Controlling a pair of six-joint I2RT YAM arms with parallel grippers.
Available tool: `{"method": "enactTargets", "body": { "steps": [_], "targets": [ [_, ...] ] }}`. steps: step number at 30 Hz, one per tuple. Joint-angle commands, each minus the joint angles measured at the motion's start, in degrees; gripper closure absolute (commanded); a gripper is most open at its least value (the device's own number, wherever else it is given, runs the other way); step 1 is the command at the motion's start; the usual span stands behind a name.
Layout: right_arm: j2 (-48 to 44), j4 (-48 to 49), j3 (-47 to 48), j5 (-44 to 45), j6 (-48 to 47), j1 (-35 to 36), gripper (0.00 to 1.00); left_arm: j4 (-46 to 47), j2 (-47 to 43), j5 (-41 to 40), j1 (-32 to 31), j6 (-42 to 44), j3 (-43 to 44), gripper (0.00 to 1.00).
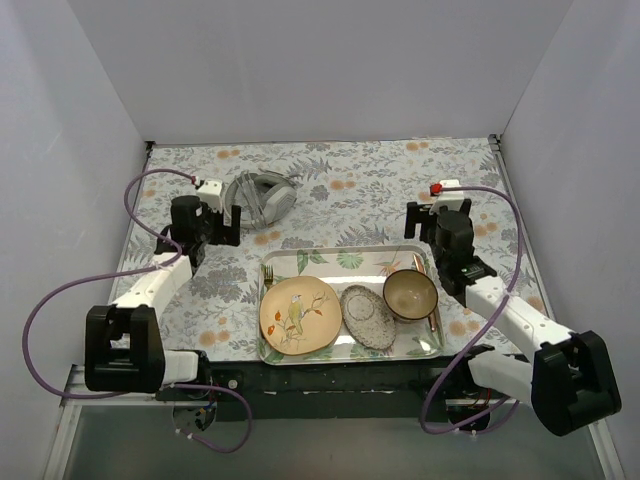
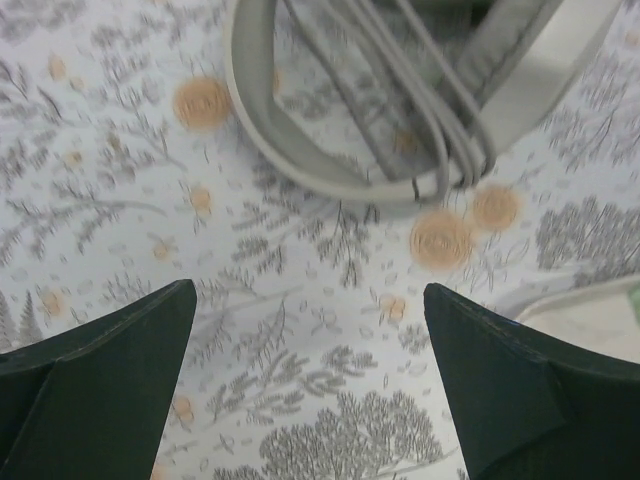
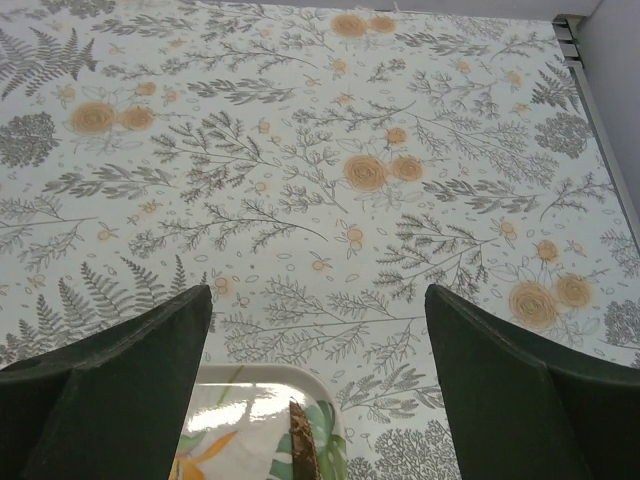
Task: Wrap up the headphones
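Note:
The light grey headphones lie flat on the floral cloth at the back left, with the thin grey cable wound across the headband. In the left wrist view the headband arch and the cable strands fill the top of the frame. My left gripper is open and empty, just in front of the headphones and apart from them; it also shows in its wrist view. My right gripper is open and empty over bare cloth at the right, beyond the tray's far corner; it also shows in its wrist view.
A leaf-patterned tray sits at the front centre with a bird plate, a speckled oval dish, a brown bowl, a fork and a brown stick. The tray corner shows below the right fingers. White walls enclose the table.

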Motion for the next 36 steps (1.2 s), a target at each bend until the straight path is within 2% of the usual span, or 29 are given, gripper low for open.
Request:
{"method": "enactTargets", "body": {
  "steps": [1,3,10,14,36],
  "targets": [
    [-3.93,2.37,-3.19,1.49,-1.58,-0.24,0.05,-3.87,-5.87,-0.28,0.35,3.25,-4.91,0.02],
    [-4.29,2.38,-4.16,1.67,-1.58,-0.24,0.02,-4.75,-8.23,-0.20,0.26,3.51,-7.37,0.02],
    [-3.76,5.80,-6.36,5.53,4.30,-0.24,0.02,-6.69,-11.76,0.15,0.35,3.87,-12.21,0.02],
    [-2.71,4.49,-4.78,7.91,8.60,-0.24,0.01,-6.86,-12.64,0.15,0.35,3.87,-13.27,0.02],
    [-2.09,5.80,-5.30,8.96,8.18,-0.24,0.01,-7.48,-12.03,1.74,0.44,3.34,-13.54,0.02]
  ]
}}
